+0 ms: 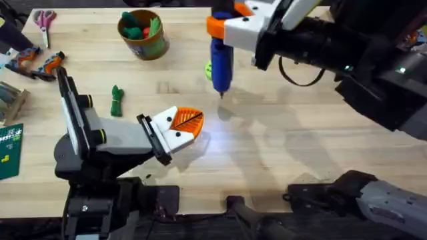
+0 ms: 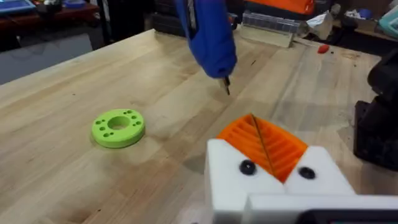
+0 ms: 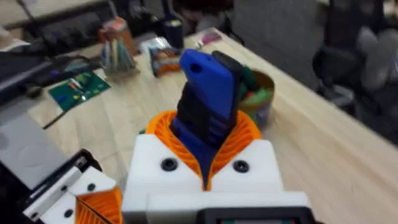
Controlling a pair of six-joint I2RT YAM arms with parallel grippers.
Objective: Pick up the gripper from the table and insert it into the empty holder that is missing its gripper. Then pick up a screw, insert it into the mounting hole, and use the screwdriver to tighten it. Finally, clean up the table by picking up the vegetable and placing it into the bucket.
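My right gripper [image 1: 221, 30] hangs over the table's far middle, shut on the blue screwdriver [image 1: 219, 61], which points straight down. Its thin bit [image 2: 226, 84] hovers well above the wood. In the right wrist view the screwdriver [image 3: 205, 93] stands between the orange pads [image 3: 239, 140]. My left gripper [image 1: 193, 120] rests low at centre-left, shut with nothing in it. Both its white blocks carry orange tips [image 2: 264, 146] and a black screw [image 2: 247, 167] each. A loose gripper and a bare holder are out of view. The dark green vegetable [image 1: 117, 100] lies left of centre. The bucket [image 1: 142, 35] stands behind it.
A lime-green ring [image 2: 118, 127] lies by the screwdriver, partly hidden behind it from overhead. The bucket holds several toy items. Scissors [image 1: 45, 20], orange-black tools [image 1: 40, 63] and a green circuit board [image 1: 10, 150] sit along the left edge. Bare wood [image 1: 280, 147] spreads right of my left gripper.
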